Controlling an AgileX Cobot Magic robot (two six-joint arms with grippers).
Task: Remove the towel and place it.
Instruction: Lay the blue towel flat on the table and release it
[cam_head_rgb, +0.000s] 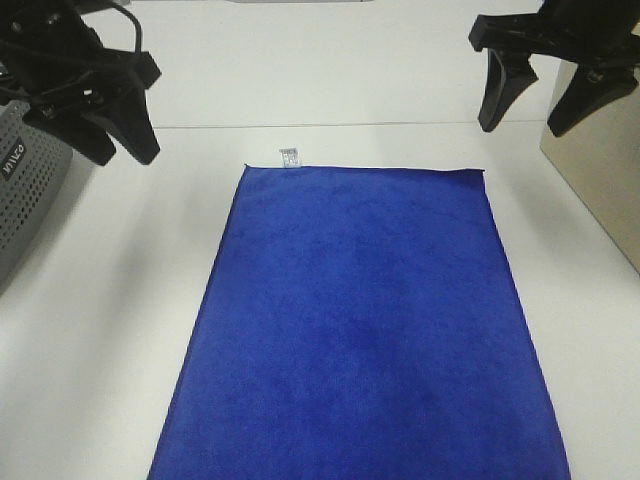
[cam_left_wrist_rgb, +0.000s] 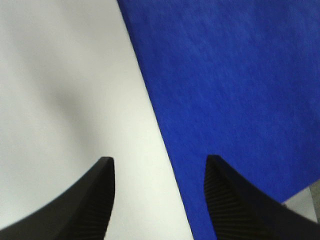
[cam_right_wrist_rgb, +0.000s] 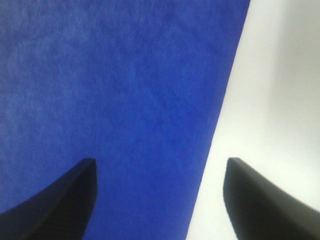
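Note the royal-blue towel (cam_head_rgb: 360, 320) spread flat on the white surface (cam_head_rgb: 110, 300), white tag (cam_head_rgb: 290, 156) at its far short edge. Near the two far corners, raised off the cloth, find the left tool (cam_head_rgb: 122, 155) and the right tool (cam_head_rgb: 525, 128), both partly open, gripping nothing, each straddling a long edge. Risks, probably: closing too high and nipping only nap, then slipping; lifting unevenly and letting one corner sag or fold; dragging cloth against the grey perforated bin (cam_head_rgb: 25, 190) beside the left tool.
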